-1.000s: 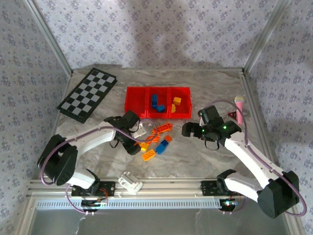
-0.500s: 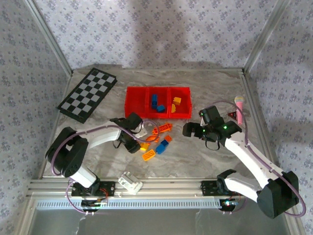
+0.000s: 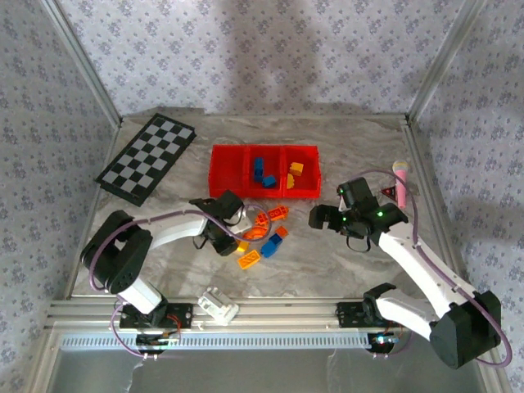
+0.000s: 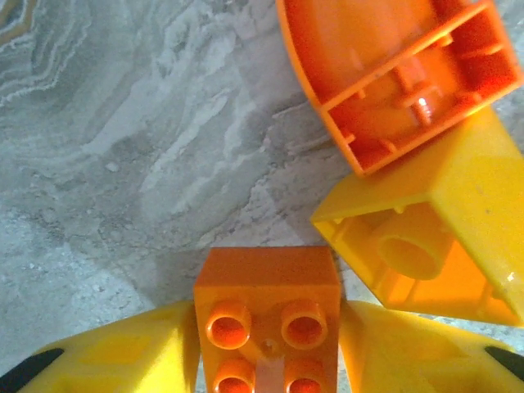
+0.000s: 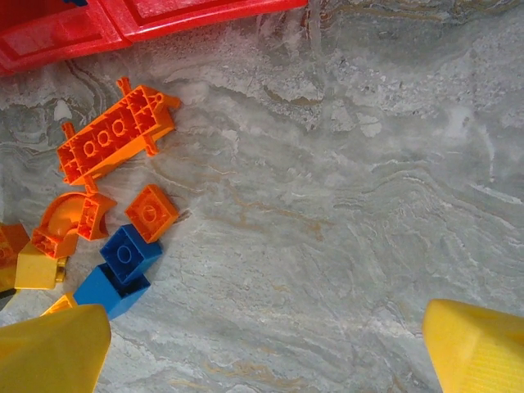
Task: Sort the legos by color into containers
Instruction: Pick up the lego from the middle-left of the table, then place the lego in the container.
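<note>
Your left gripper (image 4: 266, 348) was closing on an orange brick (image 4: 268, 286), just beside a yellow brick (image 4: 434, 233), in the loose pile near of the red tray (image 3: 228, 173). Your right gripper (image 5: 266, 344) hung over the table right of that pile, fingers wide apart.

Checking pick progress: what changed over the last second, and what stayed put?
The left gripper moved down to the loose bricks and was closing on a small orange studded plastic brick. The right gripper stayed open and nearly still; the red three-compartment plastic tray is unchanged.
</note>
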Robot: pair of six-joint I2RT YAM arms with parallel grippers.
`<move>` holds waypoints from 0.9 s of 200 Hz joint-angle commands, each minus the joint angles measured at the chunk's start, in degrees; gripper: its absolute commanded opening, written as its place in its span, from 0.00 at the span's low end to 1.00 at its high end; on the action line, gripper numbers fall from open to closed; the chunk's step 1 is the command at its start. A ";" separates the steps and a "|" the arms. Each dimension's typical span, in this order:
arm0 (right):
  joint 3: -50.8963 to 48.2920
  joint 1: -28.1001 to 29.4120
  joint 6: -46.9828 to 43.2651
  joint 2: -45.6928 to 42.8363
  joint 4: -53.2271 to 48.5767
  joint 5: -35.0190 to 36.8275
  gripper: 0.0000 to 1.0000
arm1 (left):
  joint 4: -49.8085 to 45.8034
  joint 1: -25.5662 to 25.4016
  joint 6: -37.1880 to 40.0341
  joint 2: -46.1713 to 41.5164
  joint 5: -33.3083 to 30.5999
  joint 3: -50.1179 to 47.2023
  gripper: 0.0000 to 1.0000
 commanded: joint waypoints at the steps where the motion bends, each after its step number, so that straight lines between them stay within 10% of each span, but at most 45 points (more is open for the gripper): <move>1: -0.96 -0.59 0.11 -1.37 -1.58 0.23 1.00 | 1.36 0.01 0.87 2.69 -2.34 -0.30 0.44; 110: -2.11 -3.30 0.46 -4.09 -1.98 -0.29 1.00 | -1.08 0.83 -1.19 -6.63 -8.65 2.70 0.24; 180: -2.73 -4.17 1.00 -4.55 -0.96 -1.47 1.00 | -5.28 11.24 -5.09 -3.23 -3.80 21.62 0.23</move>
